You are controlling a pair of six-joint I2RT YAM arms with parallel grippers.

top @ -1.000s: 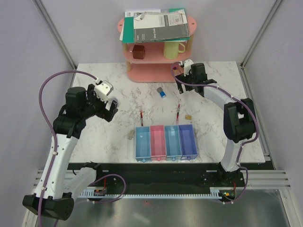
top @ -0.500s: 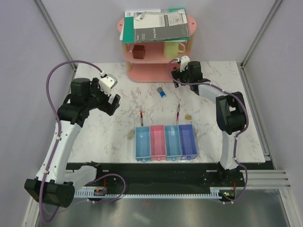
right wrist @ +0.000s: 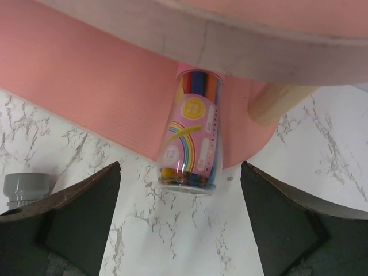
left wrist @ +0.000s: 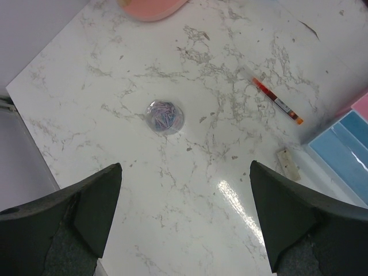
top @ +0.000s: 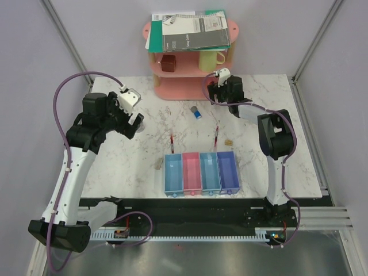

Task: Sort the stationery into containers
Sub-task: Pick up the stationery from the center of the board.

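Note:
The four joined containers (top: 201,171) stand at the table's front centre, blue, pink, light blue and violet. Two red pens (top: 172,142) (top: 216,135) lie just behind them, a blue-and-grey tube (top: 196,111) further back. A tan block (top: 229,141) and a grey block (top: 160,165) lie near the trays. My left gripper (top: 135,121) (left wrist: 185,192) hangs open above the marble, the clear tub of paper clips ahead of it. My right gripper (top: 215,90) (right wrist: 180,204) is open at the rack's foot, with the pink cylinder (right wrist: 192,135) lying just ahead of its fingertips.
A pink shelf rack (top: 192,86) stands at the back with notebooks (top: 187,30) on top, a brown cube (top: 168,62) and a yellow mug (top: 211,58) inside. Its base (right wrist: 86,75) and a wooden post (right wrist: 276,103) crowd the right gripper. The tube's grey end (right wrist: 23,187) lies to its left.
The right gripper has moved left and back, up to the rack's foot. The left gripper has shifted a little toward the back. Both stayed open.

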